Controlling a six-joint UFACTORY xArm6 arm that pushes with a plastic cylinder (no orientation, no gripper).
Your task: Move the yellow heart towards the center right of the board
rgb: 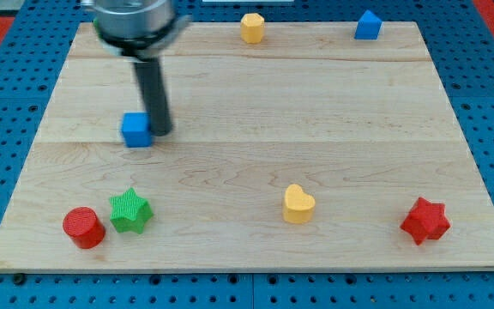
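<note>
A pale wooden board (256,94) lies on a blue pegboard. At the view's lower left sit a red cylinder (83,227) and, just beside it, a green star (129,210). Above them, my tip (162,131) touches the right side of a blue cube (136,130); I have no claw, only this bare rod grasping nothing. The yellow heart (298,204) lies well apart, toward the view's lower right of my tip. A yellow hexagon (252,27) and another blue block (367,25) sit at the top edge. A red star (424,221) rests at lower right.
</note>
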